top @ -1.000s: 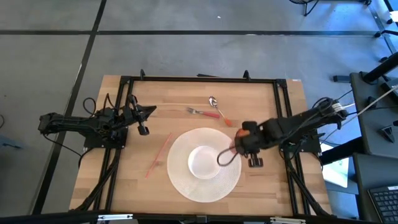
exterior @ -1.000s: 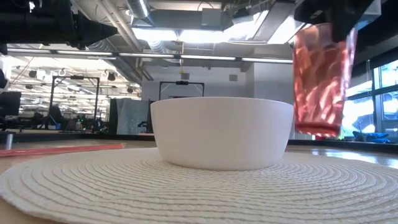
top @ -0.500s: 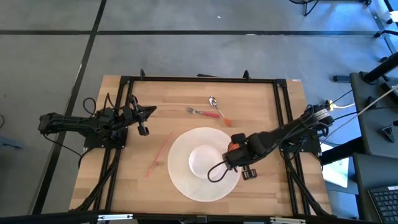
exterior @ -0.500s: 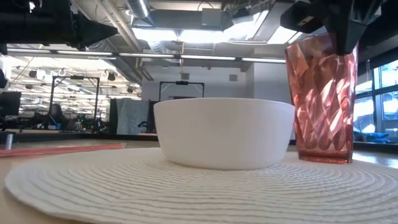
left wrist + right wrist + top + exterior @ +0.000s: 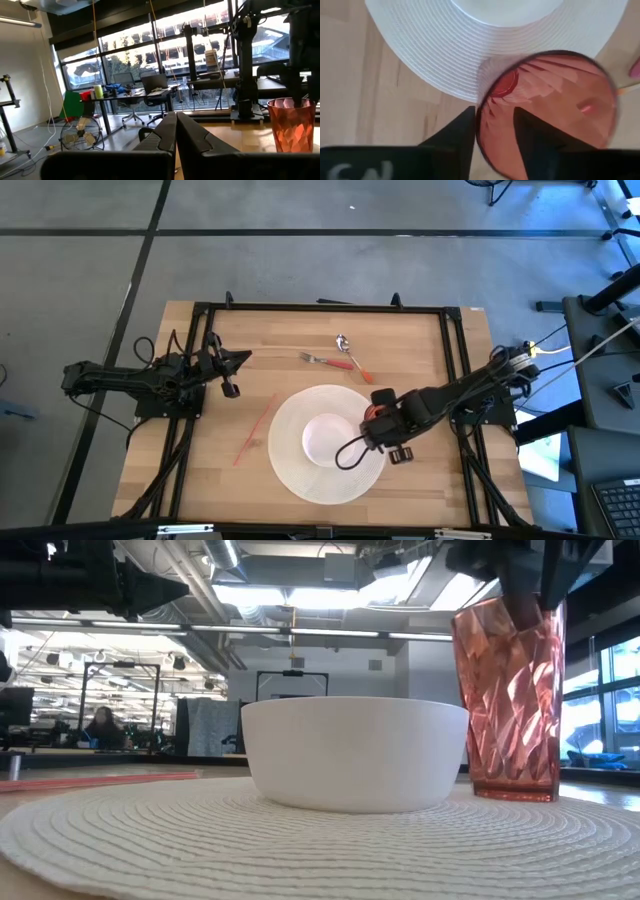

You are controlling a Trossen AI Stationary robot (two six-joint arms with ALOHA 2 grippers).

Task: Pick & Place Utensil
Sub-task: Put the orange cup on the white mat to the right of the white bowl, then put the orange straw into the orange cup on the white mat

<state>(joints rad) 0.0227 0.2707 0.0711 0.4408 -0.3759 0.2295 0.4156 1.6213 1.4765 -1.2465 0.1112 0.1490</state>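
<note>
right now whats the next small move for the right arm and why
Probably lift the right claw straight up, clear of the faceted red plastic cup. The cup stands upright at the edge of the round white woven placemat beside the white bowl, and the fingers straddle its rim, apparently loosened. Sideways motion could tip it.

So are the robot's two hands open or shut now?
Left gripper: shut, empty.
Right gripper: jaws open astride the red cup rim.
</note>
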